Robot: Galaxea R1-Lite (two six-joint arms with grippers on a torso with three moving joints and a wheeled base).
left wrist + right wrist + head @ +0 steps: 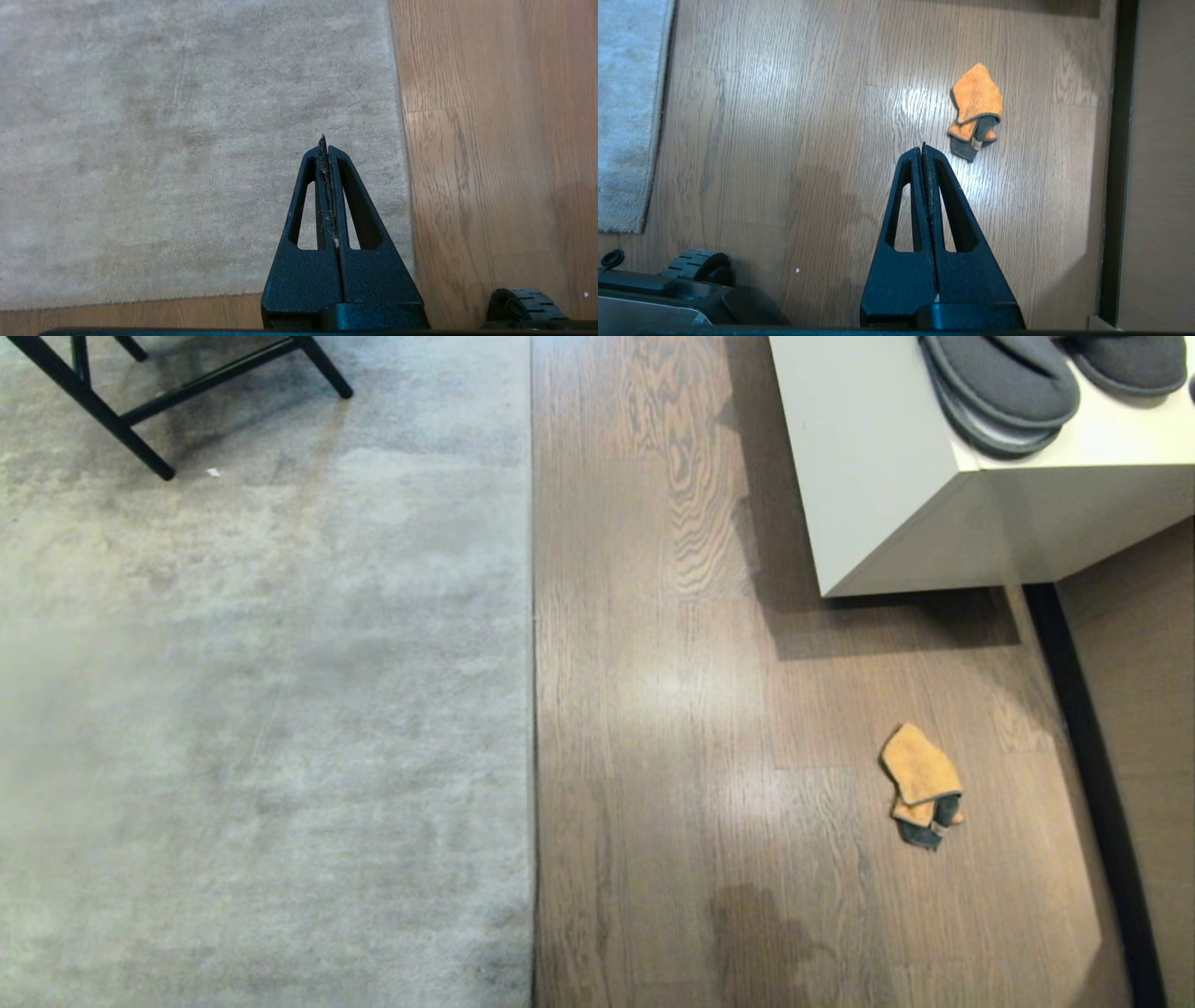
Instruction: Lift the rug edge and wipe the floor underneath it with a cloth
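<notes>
The pale grey-beige rug (261, 709) covers the left half of the head view, and its rug edge (533, 709) runs straight from near to far, lying flat on the floor (672, 756) of brown planks. The small mustard cloth (920, 784), crumpled with a dark grey end, lies on the planks at the right. Neither arm shows in the head view. My left gripper (323, 142) hangs shut and empty over the rug (187, 140) near its edge (402, 140). High above the bare floor (784, 140), my right gripper (923, 148) is shut and empty, with the cloth (976, 105) a little beyond its tip.
A white cabinet (878, 476) stands at the far right with grey slippers (1008, 383) on top. Black furniture legs (121, 420) rest on the rug at the far left. A dark strip (1092, 775) borders the floor on the right. My base's wheel (698, 263) sits near.
</notes>
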